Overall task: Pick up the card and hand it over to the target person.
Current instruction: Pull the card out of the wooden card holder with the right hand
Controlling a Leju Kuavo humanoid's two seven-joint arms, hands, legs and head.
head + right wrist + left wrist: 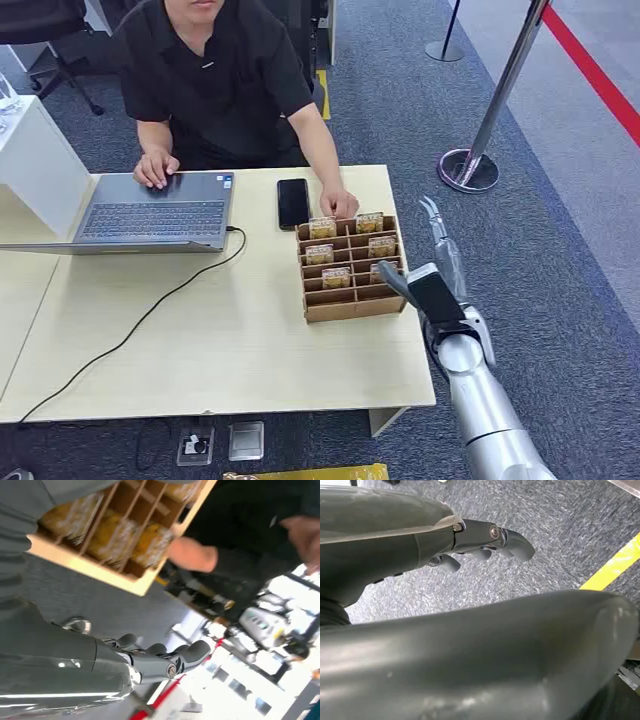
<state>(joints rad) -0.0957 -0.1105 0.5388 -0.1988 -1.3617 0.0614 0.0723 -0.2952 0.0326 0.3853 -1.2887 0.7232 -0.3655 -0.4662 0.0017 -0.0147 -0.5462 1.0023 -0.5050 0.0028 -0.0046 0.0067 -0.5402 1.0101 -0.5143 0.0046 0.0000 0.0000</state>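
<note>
Several yellow cards (336, 278) stand in the slots of a cardboard rack (355, 309) near the right end of the table (226, 340). My right hand (438, 275) hovers just off the rack's right side with its fingers (434, 215) stretched out, its thumb close to the rack's corner, and it holds nothing. In the right wrist view the rack (113, 575) and its cards (113, 535) lie close beside the hand (166, 660). A person in black (219, 80) sits behind the table with one hand (340, 205) on the rack's far edge. My left hand (486, 540) hangs over carpet with its fingers extended and empty.
An open laptop (155, 212) with the person's other hand on it sits at the back left, its cable (136, 325) running across the table. A black phone (293, 203) lies beside the rack. A stanchion base (468, 170) stands on the carpet to the right.
</note>
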